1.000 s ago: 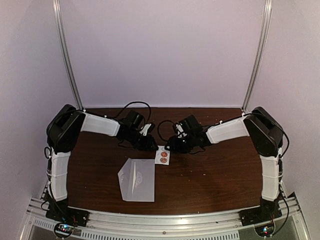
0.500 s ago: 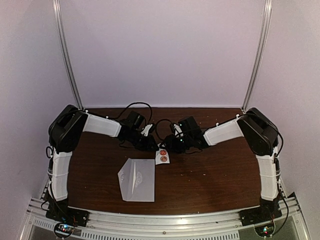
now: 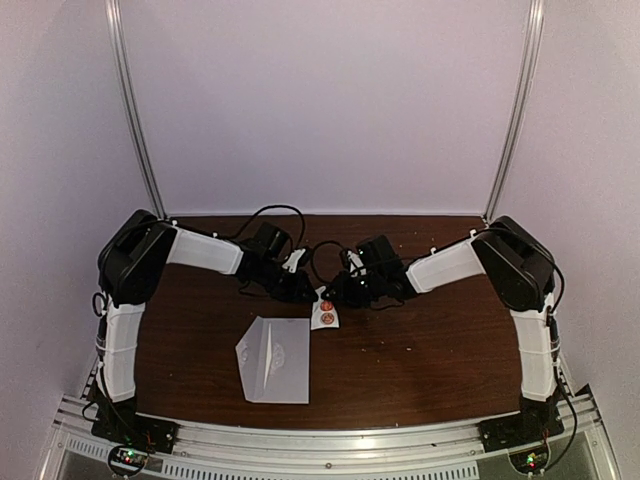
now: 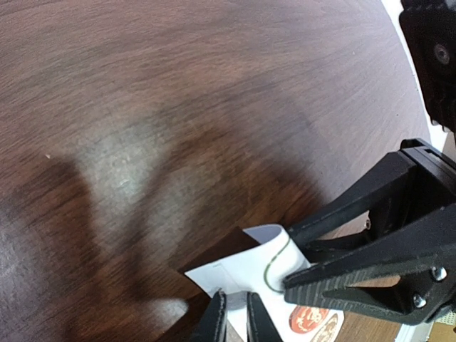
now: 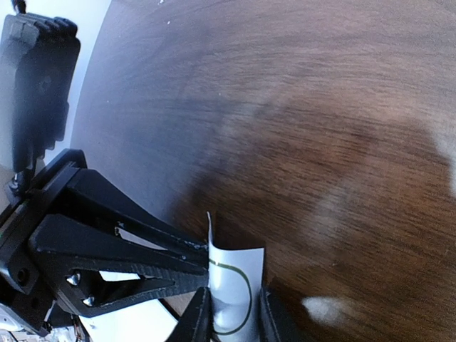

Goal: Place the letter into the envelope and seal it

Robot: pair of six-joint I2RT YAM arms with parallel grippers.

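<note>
The pale grey-white envelope (image 3: 275, 360) lies flat near the table's front edge, its triangular flap to the left. No separate letter shows. A small white sticker strip (image 3: 323, 314) with two red round stickers (image 4: 310, 319) lies behind the envelope. My left gripper (image 3: 311, 292) and right gripper (image 3: 337, 291) meet over the strip's far end. In the left wrist view my left gripper (image 4: 234, 303) is shut on the strip (image 4: 242, 274), which curls up. In the right wrist view my right gripper (image 5: 231, 306) is closing on the curled strip (image 5: 231, 281), marked with a green ring.
The table is dark brown wood (image 3: 430, 350). Two metal posts (image 3: 135, 130) stand at the back corners before a pale wall. Black cables (image 3: 275, 212) loop above both wrists. Each wrist view shows the other gripper's black fingers (image 4: 356, 267) close by.
My right gripper has moved left to meet my left gripper at the sticker strip. The strip's far end is now lifted and curled between them. The envelope has not moved.
</note>
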